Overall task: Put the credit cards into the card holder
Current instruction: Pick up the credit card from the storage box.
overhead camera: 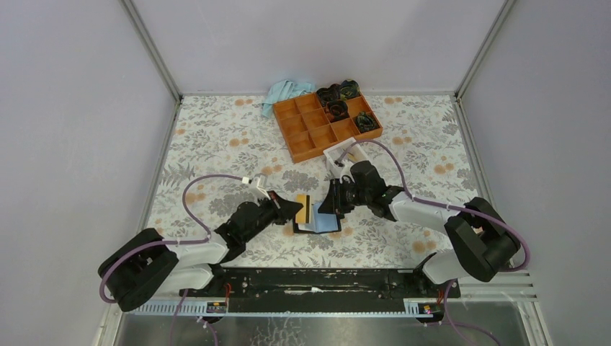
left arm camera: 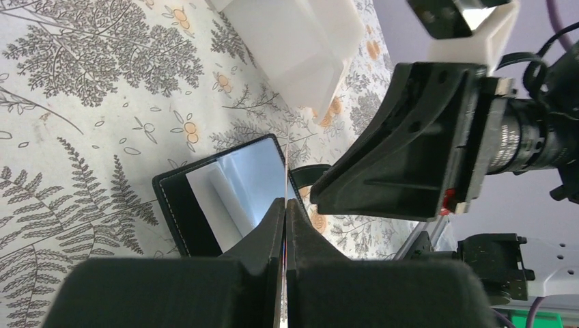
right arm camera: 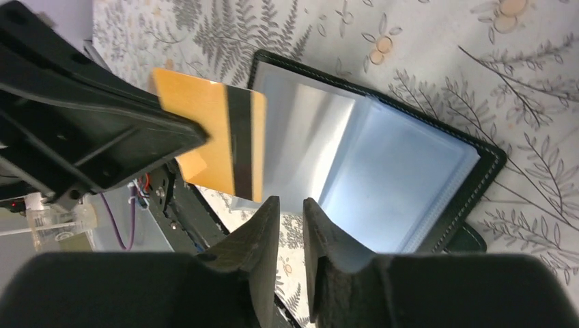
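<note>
Card held over the open holder.
Left gripper (left arm camera: 285, 203) pinches one credit card (right arm camera: 205, 130) on edge above the card holder (right arm camera: 403, 171); right gripper (right arm camera: 291, 203) just beside it, jaws narrowly apart.

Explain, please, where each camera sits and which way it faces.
Top external: fixed above and behind the arms, looking down at the table; both arms show, the left pincer holding a credit card by the open card holder, the right pincer opposite.
Left wrist: on the left arm, looking along its own shut fingers toward the holder and right pincer.
Right wrist: on the right arm, looking past its own fingers at holder and card.
Shared: both wrist views show the open holder.
</note>
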You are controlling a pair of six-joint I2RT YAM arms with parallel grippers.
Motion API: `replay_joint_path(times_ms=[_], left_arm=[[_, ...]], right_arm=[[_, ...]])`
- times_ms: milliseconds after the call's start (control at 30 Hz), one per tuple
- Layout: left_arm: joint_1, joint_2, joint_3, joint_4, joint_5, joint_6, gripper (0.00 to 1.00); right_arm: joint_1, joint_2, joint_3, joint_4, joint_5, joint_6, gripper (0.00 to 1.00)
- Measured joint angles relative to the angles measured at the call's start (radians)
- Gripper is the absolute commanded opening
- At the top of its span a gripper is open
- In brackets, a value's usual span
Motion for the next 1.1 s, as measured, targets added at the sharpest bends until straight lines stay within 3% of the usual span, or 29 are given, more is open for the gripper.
replay_joint_path(times_ms=[200, 1100], left_arm=[[0.0, 0.05, 0.0, 0.0, -0.002, -0.006, 0.0], [0.0, 0.096, -0.028, 0.059, -0.011, -0.097, 0.0]], right_arm=[[0.001, 0.027, -0.018, 0.129, -0.032, 0.048, 0.38], [0.002, 0.196, -0.129, 0.544, -0.131, 0.218, 0.41]])
